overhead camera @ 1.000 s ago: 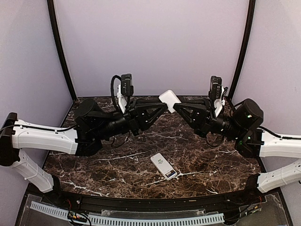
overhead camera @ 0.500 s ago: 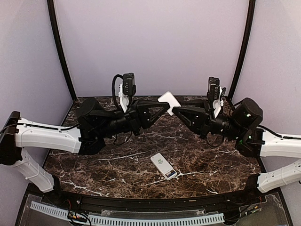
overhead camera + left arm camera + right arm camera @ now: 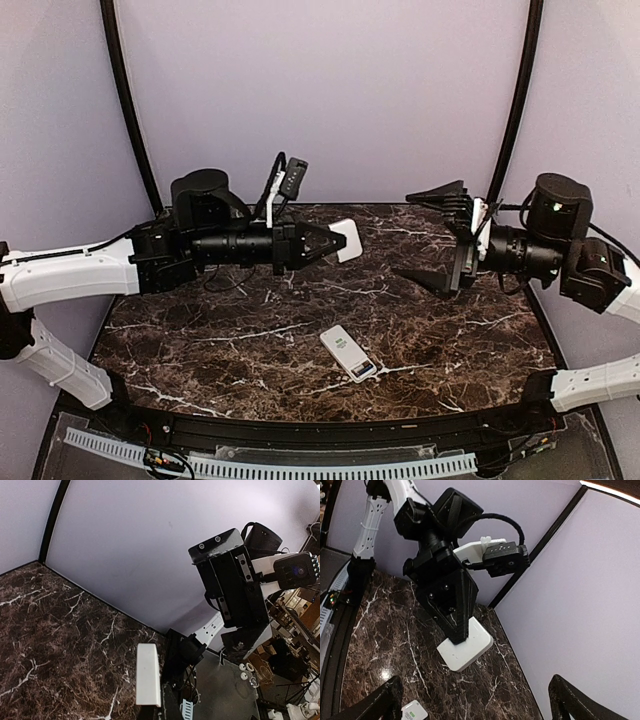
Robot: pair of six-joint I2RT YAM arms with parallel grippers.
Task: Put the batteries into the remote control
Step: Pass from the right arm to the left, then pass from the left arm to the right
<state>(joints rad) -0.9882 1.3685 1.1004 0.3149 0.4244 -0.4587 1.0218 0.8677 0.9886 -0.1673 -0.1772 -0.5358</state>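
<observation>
**Desk:** What is held by the left gripper (image 3: 333, 243)?

**Caption:** A plain white plastic piece (image 3: 348, 240), flat with rounded corners, is clamped by one end between the black fingers, which are closed on it. It is carried in the air above the far middle of the dark marble table (image 3: 200, 340) and is pointed toward the right arm. By the left wrist camera the white plastic piece (image 3: 148, 675) is caught edge-on. By the right wrist camera its broad face is shown, with the white plastic piece (image 3: 467, 652) sticking out below the left gripper (image 3: 456, 630).

**Desk:** And the right gripper (image 3: 403, 234)?

**Caption:** It is spread wide, and nothing is held between its fingers. One finger is raised and the other lowered. A clear gap is left between them and the white piece. In the right wrist view only the two dark fingertips (image 3: 572, 702) are caught, at the bottom corners.

**Desk:** Where is the remote control (image 3: 346, 351) found?

**Caption:** It is laid flat on the table, near the front edge and about midway across, set on a diagonal. It is touched by neither gripper and is well apart from both. Small greenish printing can be made out on the upper face of the remote control (image 3: 415, 712) in the right wrist view.

**Desk:** Are the batteries pictured?

**Caption:** A dark bluish patch (image 3: 365, 369) is seen at the remote's near-right end. It is too small for it to be told whether a battery is shown there.
</observation>
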